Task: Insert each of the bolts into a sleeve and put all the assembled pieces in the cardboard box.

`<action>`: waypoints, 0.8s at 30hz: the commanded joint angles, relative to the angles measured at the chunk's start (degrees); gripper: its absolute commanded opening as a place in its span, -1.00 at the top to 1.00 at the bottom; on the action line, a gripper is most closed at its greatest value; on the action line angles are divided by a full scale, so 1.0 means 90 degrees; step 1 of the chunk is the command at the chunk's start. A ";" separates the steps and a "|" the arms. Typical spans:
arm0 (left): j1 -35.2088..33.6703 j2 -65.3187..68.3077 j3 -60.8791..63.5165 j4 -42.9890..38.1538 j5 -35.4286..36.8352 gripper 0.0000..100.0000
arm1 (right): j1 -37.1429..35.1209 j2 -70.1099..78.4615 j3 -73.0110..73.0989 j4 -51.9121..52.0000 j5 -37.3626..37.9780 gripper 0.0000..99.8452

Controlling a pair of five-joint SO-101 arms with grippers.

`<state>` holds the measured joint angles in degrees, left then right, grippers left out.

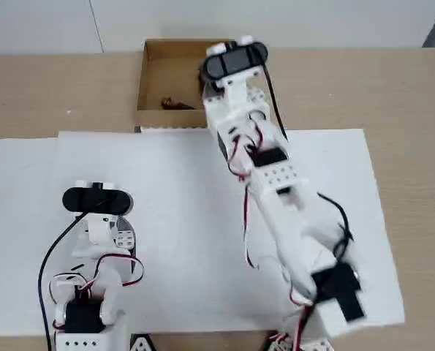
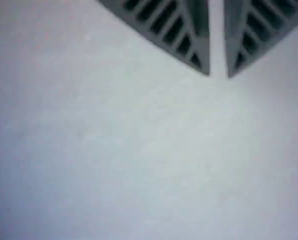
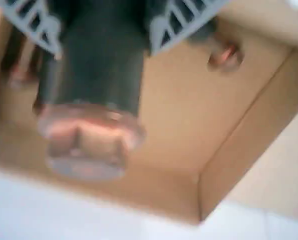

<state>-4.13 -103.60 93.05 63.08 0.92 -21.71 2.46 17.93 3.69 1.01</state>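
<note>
Closest to the right wrist camera is the assembled piece [image 3: 88, 100], a dark sleeve [image 3: 96, 65] with the copper-coloured bolt head [image 3: 86, 140] sticking out of its end. The right gripper [image 3: 103, 47] has it clamped by the sleeve, with a grey ribbed finger on each side of it. Behind the piece I see the floor and the inner walls of the cardboard box [image 3: 239, 130], so the piece hangs over the box and does not touch the floor.

At the upper right of that view another copper end [image 3: 224, 52] lies on the box floor. In the high view a dark and copper thing [image 1: 175, 104] lies in the lower part of the box, in the upper middle of the frame; how many pieces it is, I cannot tell. All the task's things I can find are either in the box or in this gripper, so I judge the work is near its end: what is left is to let this piece go into the box.

The right arm [image 1: 290, 212] is stretched far out, from the lower right of the high view up to the box. The left gripper [image 2: 218, 70] is almost closed, with a thin slit between its fingers and nothing in it, just over the white sheet [image 1: 180, 219]. Its arm is folded at the lower left.
</note>
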 commanded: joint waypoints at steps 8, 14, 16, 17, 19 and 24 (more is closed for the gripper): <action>0.0020 -0.0068 -0.0024 -0.0078 0.0020 0.99 | -0.0005 0.2339 -0.3233 -0.0269 0.0527 0.99; 0.0020 -0.0068 -0.0024 -0.0078 0.0020 0.99 | -0.0103 0.3726 -0.4523 -0.0259 0.0674 0.99; 0.0020 -0.0068 -0.0024 -0.0078 0.0020 0.99 | -0.0151 0.4117 -0.4806 -0.0269 0.1104 0.99; 0.0020 -0.0068 -0.0024 -0.0078 0.0020 0.99 | -0.0161 0.4274 -0.4884 -0.0269 0.1309 0.99; 0.0020 -0.0068 -0.0024 -0.0078 0.0020 0.99 | -0.0181 0.4518 -0.5011 -0.0269 0.1563 0.99; 0.0020 -0.0068 -0.0024 -0.0078 0.0020 0.99 | -0.0259 0.4635 -0.5031 -0.0220 0.1680 0.99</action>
<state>-4.13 -103.60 93.05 63.08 0.92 -23.56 45.71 -22.68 3.52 15.25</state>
